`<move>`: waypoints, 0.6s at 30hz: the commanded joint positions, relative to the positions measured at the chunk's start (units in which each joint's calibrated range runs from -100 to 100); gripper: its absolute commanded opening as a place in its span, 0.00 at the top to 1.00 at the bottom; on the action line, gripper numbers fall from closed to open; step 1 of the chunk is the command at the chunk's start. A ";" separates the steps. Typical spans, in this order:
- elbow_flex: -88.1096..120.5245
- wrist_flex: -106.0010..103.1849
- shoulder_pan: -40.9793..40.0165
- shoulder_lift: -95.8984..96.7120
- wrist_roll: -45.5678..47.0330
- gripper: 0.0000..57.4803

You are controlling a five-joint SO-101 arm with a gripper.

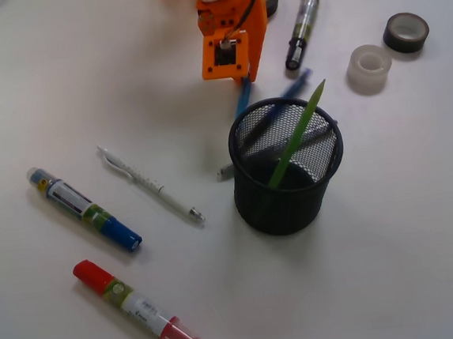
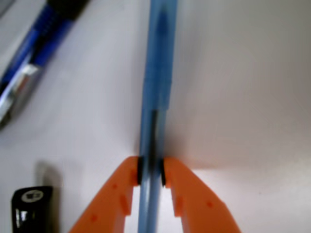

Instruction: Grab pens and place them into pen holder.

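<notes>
Clearly, the orange gripper (image 2: 151, 172) is clamped on the translucent light blue pen (image 2: 156, 87), its 2 fingertips (image 2: 167, 171) pressing the barrel from either side in the wrist view. From the front, that pen lies just behind the black mesh pen holder (image 1: 289, 204), under the arm. Inside the holder the lime green pen (image 1: 296, 135) leans upright. A dark blue pen (image 1: 295, 88) lies just behind the holder's rim. Left of the holder rests the white pen (image 1: 150, 184), and further left 2 thick markers, blue-capped (image 1: 83, 207) and red-capped (image 1: 135, 306). Right of and behind the holder sit 2 tape rolls, clear (image 1: 369, 68) and dark (image 1: 405, 32).
</notes>
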 commanded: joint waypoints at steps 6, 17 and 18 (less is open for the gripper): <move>0.10 8.67 0.77 -7.74 1.76 0.99; -24.08 13.14 10.12 -22.87 15.63 0.99; -26.17 10.25 9.97 -22.53 16.07 0.99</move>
